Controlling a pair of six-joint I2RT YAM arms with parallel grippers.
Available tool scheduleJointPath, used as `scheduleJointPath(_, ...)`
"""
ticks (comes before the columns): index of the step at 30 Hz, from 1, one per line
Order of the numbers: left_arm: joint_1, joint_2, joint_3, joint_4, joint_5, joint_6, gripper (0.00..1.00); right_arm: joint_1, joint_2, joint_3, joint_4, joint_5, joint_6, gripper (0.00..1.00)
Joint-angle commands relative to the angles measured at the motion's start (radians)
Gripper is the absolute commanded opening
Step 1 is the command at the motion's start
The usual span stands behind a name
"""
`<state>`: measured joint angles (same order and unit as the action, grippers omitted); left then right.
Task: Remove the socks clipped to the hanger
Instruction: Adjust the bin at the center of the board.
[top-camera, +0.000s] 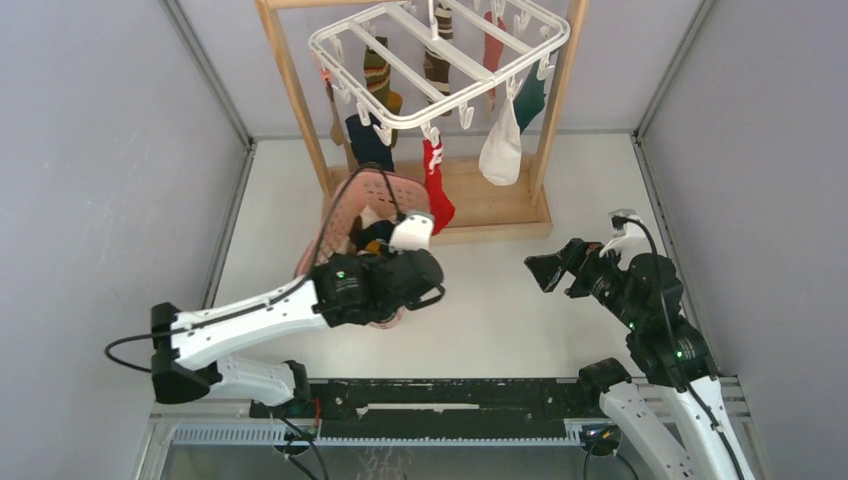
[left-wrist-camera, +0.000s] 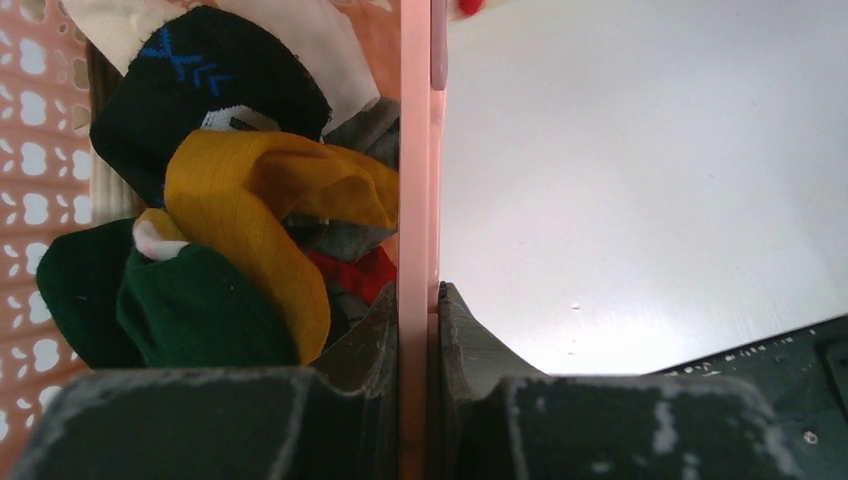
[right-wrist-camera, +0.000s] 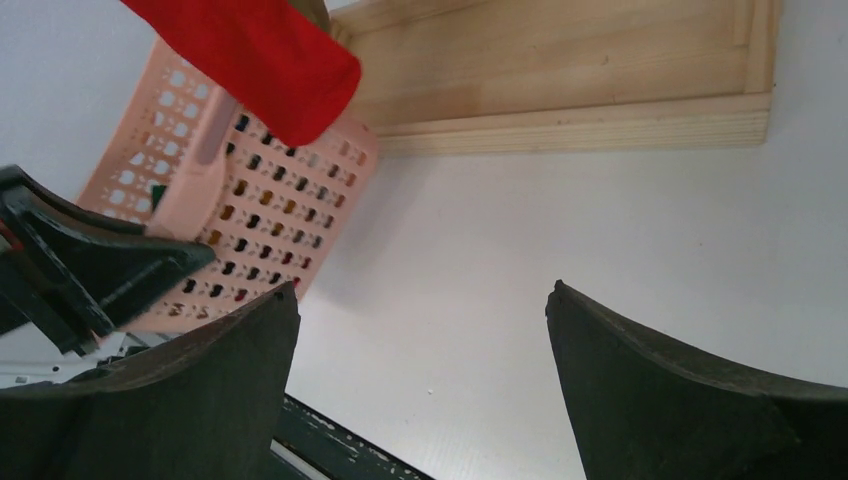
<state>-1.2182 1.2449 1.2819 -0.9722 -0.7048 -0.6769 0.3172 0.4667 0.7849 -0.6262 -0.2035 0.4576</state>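
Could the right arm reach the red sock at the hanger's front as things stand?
Probably yes: the right gripper is open and empty, the red sock hangs free with nothing between them, and the left gripper sits aside, clamped on the basket rim.

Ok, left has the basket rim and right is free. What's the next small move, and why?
Probably slide the basket right with the left gripper, to under the red sock clipped at the hanger's near edge. The right gripper's jaws are open and empty, the left gripper is shut on the pink basket, and that sock hangs right by it.
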Motion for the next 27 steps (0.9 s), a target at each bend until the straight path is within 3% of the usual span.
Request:
scheduleJointPath(1,-0.063,0.059,0.098,0.116,-0.071,0.084,0.0,-0.019,-0.006,0.081,-0.04,0.033,-0.025,1.0)
scheduleJointPath(11,-0.089,0.152,0.085,0.408,0.098,0.368,0.0,-0.042,-0.043,0.154,-0.146,0.109,-0.038,1.0)
scheduleJointPath(21,-0.058,0.206,0.053,0.519,0.34,0.544,0.0,-0.046,-0.07,0.175,-0.186,0.14,-0.045,1.0)
scheduleJointPath(27,-0.051,0.242,0.028,0.596,0.415,0.618,0.0,-0.047,-0.069,0.175,-0.189,0.141,-0.046,1.0)
